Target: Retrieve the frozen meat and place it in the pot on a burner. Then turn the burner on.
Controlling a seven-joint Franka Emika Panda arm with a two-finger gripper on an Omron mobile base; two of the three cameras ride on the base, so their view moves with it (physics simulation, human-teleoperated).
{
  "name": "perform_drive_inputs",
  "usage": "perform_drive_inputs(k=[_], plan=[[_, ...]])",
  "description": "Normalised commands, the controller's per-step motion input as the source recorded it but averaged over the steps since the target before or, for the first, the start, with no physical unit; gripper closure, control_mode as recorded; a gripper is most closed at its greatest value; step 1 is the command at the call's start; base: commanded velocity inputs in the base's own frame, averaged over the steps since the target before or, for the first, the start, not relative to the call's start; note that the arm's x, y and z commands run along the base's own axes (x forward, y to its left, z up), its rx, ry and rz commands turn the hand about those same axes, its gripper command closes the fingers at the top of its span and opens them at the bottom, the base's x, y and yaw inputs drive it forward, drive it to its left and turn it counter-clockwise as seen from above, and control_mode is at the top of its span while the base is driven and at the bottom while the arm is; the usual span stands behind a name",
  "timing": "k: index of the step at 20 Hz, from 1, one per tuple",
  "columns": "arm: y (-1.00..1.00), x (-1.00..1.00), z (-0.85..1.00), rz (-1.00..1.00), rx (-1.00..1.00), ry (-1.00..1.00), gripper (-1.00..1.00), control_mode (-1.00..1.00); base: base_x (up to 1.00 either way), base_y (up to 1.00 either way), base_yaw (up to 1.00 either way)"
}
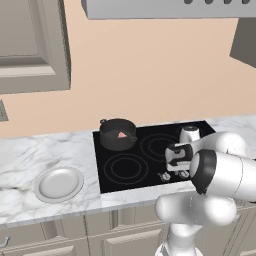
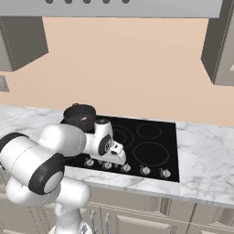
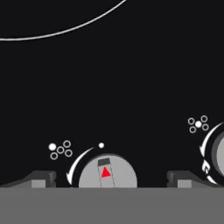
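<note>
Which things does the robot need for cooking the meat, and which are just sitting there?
Needed: frozen meat, inside the pot; cooktop; the knob between the open gripper tips.

Just sitting there: grey plate; other knobs.

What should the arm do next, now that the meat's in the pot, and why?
Probably ease the open gripper down onto the knob between its fingertips, then close. The frozen meat already lies in the pot on a rear burner, and the hand view shows the knob centred under the gripper, apparently not yet clasped.
</note>
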Motion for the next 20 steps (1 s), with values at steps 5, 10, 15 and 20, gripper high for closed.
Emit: perform_drive_inputs(k=[5,10,15,20], plan=[[0.0,-0.06,-0.21,0.0,0.01,-0.07,-1.0,-1.0,0.0,0.0,0.0],[0.0,0.0,-0.13,0.0,0.02,-0.06,1.0,-1.0,0.0,0.0,0.0],[0.0,-0.03,-0.11,0.0,0.05,-0.01,1.0,-1.0,0.0,0.0,0.0],[0.0,-0.08,-0.31,0.03,0.02,0.02,1.0,-1.0,0.0,0.0,0.0]])
